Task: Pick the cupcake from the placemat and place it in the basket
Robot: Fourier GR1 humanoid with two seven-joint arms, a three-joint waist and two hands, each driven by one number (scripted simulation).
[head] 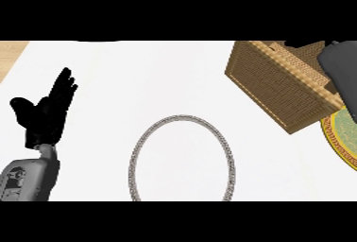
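The setting reads as a home kitchen or dining spot, judged from a plain white tabletop (140, 85) with a strip of pale wood surface (10, 56) showing at its upper left corner. Household table things lie on it: a woven wicker basket (279, 85), a round white placemat with a beaded rim (137, 146), and the edge of a green and gold patterned plate (342, 137) at the right.
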